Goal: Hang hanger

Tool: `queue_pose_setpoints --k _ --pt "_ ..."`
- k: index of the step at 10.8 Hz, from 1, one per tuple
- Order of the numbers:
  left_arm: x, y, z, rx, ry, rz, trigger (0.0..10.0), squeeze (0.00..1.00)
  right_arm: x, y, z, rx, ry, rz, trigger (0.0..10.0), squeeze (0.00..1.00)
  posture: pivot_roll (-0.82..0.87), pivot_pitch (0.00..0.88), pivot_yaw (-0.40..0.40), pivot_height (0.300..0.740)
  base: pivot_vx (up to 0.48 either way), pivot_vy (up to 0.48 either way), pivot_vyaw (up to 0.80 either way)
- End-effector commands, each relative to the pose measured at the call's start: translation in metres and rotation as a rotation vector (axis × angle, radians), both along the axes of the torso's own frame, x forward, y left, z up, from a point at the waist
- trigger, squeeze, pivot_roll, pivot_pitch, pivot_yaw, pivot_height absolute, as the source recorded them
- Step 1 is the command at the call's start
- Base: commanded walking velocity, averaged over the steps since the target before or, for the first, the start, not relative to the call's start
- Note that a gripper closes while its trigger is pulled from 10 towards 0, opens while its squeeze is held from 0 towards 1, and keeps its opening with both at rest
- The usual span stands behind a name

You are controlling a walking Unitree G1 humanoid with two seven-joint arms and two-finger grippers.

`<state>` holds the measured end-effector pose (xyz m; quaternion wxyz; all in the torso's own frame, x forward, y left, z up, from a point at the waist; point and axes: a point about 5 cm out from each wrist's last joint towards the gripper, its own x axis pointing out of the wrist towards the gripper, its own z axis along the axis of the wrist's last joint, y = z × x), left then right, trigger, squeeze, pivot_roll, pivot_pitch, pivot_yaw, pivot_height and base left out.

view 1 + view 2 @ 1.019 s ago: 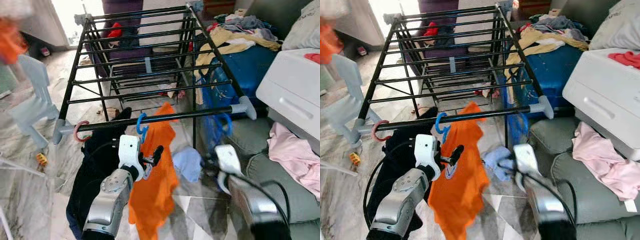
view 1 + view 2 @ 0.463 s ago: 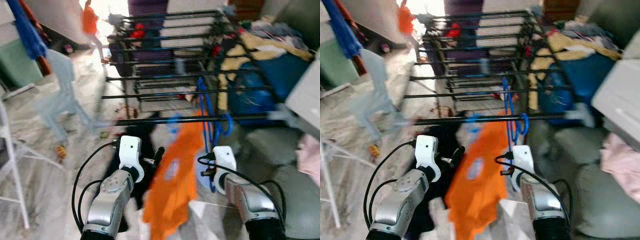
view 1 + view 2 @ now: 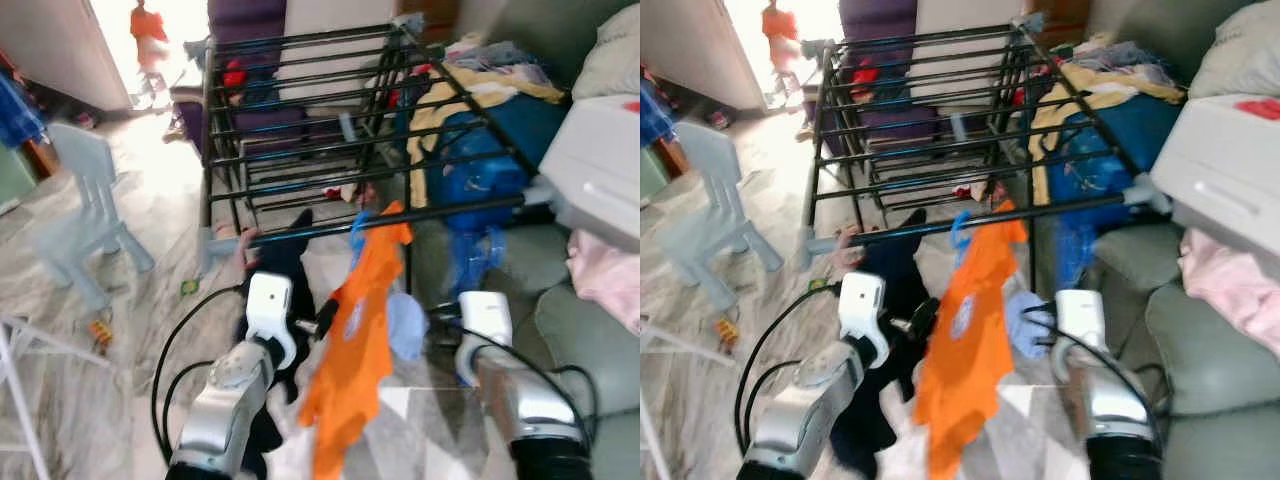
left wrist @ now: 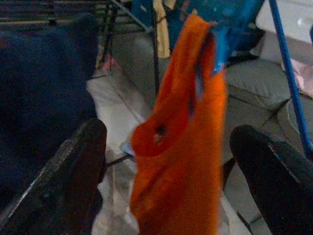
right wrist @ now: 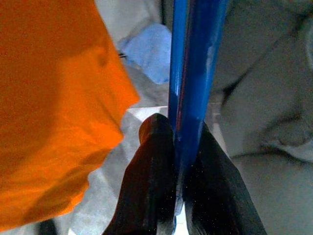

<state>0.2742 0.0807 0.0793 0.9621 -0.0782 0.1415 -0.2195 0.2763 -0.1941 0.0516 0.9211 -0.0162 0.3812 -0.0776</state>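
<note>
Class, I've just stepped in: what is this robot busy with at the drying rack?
It is hanging laundry. The right gripper is shut on a blue hanger, held low in front of the black drying rack. An orange shirt hangs on a blue hanger from the rack's front bar, beside a dark garment. The left gripper is open, facing the shirt.

The black metal drying rack (image 3: 330, 110) looks smooth and slightly glossy. The soft orange cloth shirt (image 3: 352, 340) hangs matt beside a glossy blue plastic hanger (image 5: 193, 73).

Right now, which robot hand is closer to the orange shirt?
Left. The left gripper is open right beside the orange shirt, nearly touching. The right gripper sits farther off, pinching a blue hanger.
</note>
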Motion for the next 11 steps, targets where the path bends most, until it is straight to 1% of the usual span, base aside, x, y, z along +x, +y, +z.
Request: queue_pose_setpoints --k 1,4,6,8,11 --pt "0.000 0.010 -0.001 0.012 -0.005 0.025 10.0 0.00 0.007 0.012 0.007 0.020 -0.037 0.024 10.0 0.00 -0.11 0.000 0.049 0.740 0.000 0.000 0.00" --pt "-0.001 0.008 0.004 -0.003 -0.042 0.005 10.0 0.00 0.009 0.008 0.004 0.032 -0.029 0.012 10.0 0.00 -0.11 0.000 0.049 0.740 0.000 0.000 0.00" --pt "-0.002 0.007 0.007 -0.018 -0.060 -0.005 10.0 0.00 0.015 -0.004 0.006 0.034 -0.027 -0.038 10.0 0.00 -0.11 0.000 0.046 0.740 0.000 0.000 0.00" --pt "-0.002 0.006 0.008 -0.028 -0.065 -0.012 10.0 0.00 0.018 -0.009 0.007 0.038 -0.027 -0.048 10.0 0.00 -0.11 0.000 0.045 0.740 0.000 0.000 -0.61" --pt "-0.002 0.004 0.008 -0.028 -0.067 -0.019 10.0 0.00 0.019 -0.003 -0.001 0.070 0.023 -0.012 10.0 0.00 -0.10 0.000 0.040 0.740 0.281 0.000 0.00"
